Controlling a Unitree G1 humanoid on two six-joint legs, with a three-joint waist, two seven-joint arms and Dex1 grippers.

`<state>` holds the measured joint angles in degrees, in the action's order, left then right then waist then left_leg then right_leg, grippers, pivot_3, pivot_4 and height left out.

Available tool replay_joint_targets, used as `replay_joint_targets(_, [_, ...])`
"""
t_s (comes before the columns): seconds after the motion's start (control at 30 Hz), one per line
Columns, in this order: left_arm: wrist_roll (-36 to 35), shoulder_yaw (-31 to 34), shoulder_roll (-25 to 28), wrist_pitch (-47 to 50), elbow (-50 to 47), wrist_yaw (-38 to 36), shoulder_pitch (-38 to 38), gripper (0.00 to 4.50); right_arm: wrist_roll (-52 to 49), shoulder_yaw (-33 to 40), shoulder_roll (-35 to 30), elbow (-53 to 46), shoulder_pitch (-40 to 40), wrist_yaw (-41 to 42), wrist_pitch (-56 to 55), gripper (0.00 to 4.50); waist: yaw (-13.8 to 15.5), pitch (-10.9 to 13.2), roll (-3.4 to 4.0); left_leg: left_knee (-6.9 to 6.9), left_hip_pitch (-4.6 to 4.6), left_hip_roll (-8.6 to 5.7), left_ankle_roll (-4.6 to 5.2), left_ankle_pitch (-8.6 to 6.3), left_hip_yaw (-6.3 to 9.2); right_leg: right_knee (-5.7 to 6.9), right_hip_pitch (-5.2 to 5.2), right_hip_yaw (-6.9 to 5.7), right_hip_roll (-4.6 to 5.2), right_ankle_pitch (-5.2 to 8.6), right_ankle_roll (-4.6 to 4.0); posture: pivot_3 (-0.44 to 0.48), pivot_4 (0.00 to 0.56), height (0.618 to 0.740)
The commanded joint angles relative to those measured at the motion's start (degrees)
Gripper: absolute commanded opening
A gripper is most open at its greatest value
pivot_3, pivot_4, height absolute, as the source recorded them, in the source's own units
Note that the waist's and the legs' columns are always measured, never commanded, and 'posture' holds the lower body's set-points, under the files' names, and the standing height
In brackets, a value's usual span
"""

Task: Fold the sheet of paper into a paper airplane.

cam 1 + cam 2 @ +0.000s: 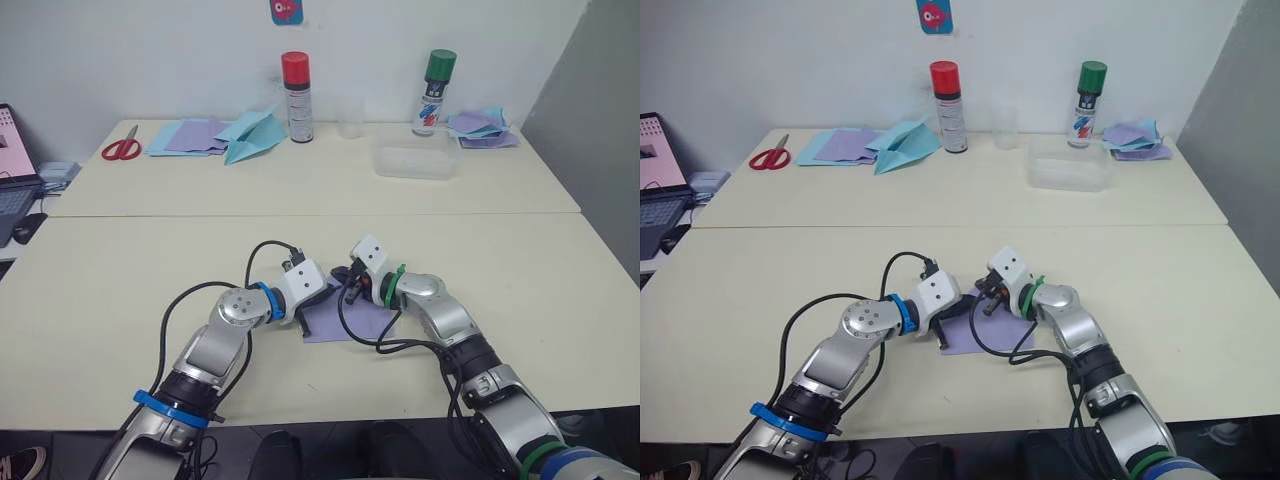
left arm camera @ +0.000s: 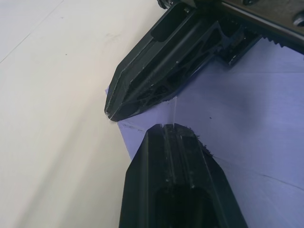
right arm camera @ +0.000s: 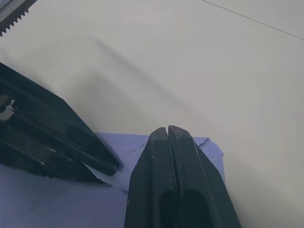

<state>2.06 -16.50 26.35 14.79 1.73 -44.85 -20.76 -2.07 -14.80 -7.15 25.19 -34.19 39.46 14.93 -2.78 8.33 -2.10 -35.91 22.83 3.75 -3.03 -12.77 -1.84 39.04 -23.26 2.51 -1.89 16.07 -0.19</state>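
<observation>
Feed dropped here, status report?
Both grippers shut, left gripper and right gripper tips on sheet of paper. Sheet flat on table. Nothing obstructing.

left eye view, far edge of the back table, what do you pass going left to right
red scissors → blue paper airplane → red-capped spray can → clear cup → green-capped spray can → stack of lavender and blue papers

Probably a lab or office: pale tables (image 1: pixel 300 190) against a white wall, laptop (image 1: pixel 12 170) alongside.

Two spray cans (image 1: pixel 297 97) (scissors (image 1: pixel 122 147): one).
</observation>
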Motion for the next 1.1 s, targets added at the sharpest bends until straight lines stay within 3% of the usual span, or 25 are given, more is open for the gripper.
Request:
replay_joint_targets(0.03, [-3.3,1.4,2.3,2.6,-6.8,-3.9,1.8,1.05,0.8,-0.7,0.0,1.3,1.0,0.2,0.3,0.00,-0.1,0.0,0.01,0.01,0.01,0.01,0.00,0.00,0.00,-0.01,0.00,0.00,0.00,0.00,0.00,0.000,0.150,0.740])
replay_joint_targets(0.2, [-6.8,4.2,8.0,6.6,-18.0,-6.9,7.0,2.57,0.9,-0.5,0.2,1.0,1.1,0.2,0.3,0.00,-0.3,0.0,0.02,0.02,0.00,0.01,0.00,0.00,0.02,-0.02,-0.01,0.03,0.02,0.01,-0.01,0.000,0.150,0.740])
replay_joint_targets(0.33, [-12.1,11.5,14.2,10.1,-24.6,-8.9,14.7,2.57,0.8,-0.6,0.3,0.1,1.5,0.7,0.4,0.00,-0.5,0.1,0.11,0.10,-0.04,0.07,0.00,0.00,0.09,-0.02,-0.04,0.07,0.02,0.04,-0.07,0.000,0.150,0.740])
replay_joint_targets(0.43, [-16.8,17.7,13.6,12.5,-23.5,-7.3,17.0,2.57,0.5,-0.8,0.3,-0.9,1.9,1.3,0.6,0.00,-0.3,0.1,0.14,0.09,-0.05,0.06,0.00,0.00,0.15,-0.01,-0.03,-0.01,0.04,0.06,-0.11,0.000,0.150,0.740])
replay_joint_targets(0.57, [-21.8,21.8,7.0,15.7,-20.1,-1.7,13.9,1.66,0.0,-1.0,0.5,-3.0,2.7,1.9,1.5,0.00,0.0,0.1,0.16,0.03,-0.03,0.02,0.00,0.00,0.14,-0.01,-0.01,-0.02,0.10,0.06,-0.10,0.000,0.150,0.740])
replay_joint_targets(0.73, [-20.1,17.4,-1.0,15.9,-14.2,3.7,6.5,0.05,0.0,-1.1,0.3,-4.3,3.2,2.3,2.5,0.00,0.4,0.1,0.08,-0.02,0.02,-0.06,0.00,0.00,0.07,-0.04,0.00,0.00,0.08,0.03,-0.05,0.000,0.150,0.740])
replay_joint_targets(0.9, [-17.0,10.9,-3.1,15.5,-8.9,3.9,4.0,0.02,0.2,-1.2,0.1,-4.8,3.3,2.7,3.2,0.00,0.2,0.1,0.09,0.03,0.02,-0.03,0.00,0.00,0.04,-0.04,-0.01,0.03,0.02,0.03,-0.05,0.000,0.150,0.740])
replay_joint_targets(1.1, [-11.9,6.1,-0.8,15.6,-4.0,4.7,4.0,0.02,0.6,-1.2,0.0,-4.9,3.4,2.1,3.5,0.00,0.2,0.1,0.09,0.05,0.03,-0.02,0.00,0.00,0.06,-0.04,-0.02,-0.04,0.01,0.04,-0.06,0.000,0.150,0.740])
